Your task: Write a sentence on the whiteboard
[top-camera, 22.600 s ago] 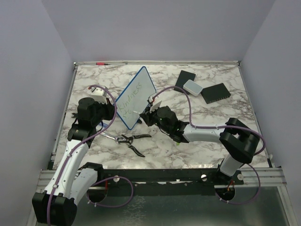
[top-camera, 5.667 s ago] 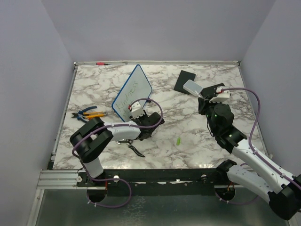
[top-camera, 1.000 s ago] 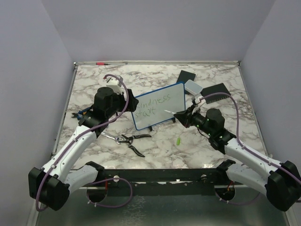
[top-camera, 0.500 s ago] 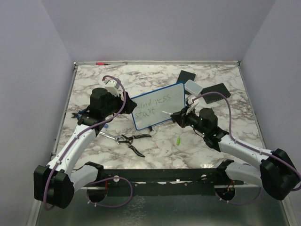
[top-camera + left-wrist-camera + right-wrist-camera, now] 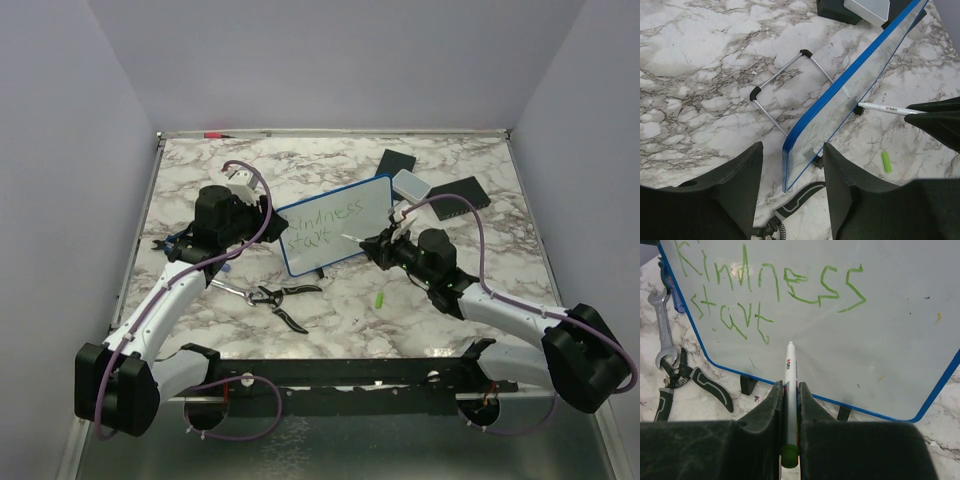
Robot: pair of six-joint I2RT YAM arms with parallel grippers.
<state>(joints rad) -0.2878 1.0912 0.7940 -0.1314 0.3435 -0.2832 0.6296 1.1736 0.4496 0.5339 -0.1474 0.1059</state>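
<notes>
- Blue-framed whiteboard (image 5: 335, 225) stands propped on the marble table (image 5: 340, 320). Its left edge sits in the gap of the left jaws (image 5: 791, 152), which are apart with daylight either side.
- Meanwhile the right jaws (image 5: 789, 387) are clamped on a marker (image 5: 790, 362), tip right at the whiteboard under the green writing (image 5: 765, 290).
- Versus a second ago, the right jaws have slid in closer and the whiteboard hasn't budged.
- Can't tell if the tip actually touches. The left wrist view only sees the whiteboard edge-on, so the writing is unreadable there.

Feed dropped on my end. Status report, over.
Left gripper open astride the whiteboard edge. Right gripper shut on marker, tip at the board. Sentence reads "Kindness start". Nothing blocks the tip.
</notes>
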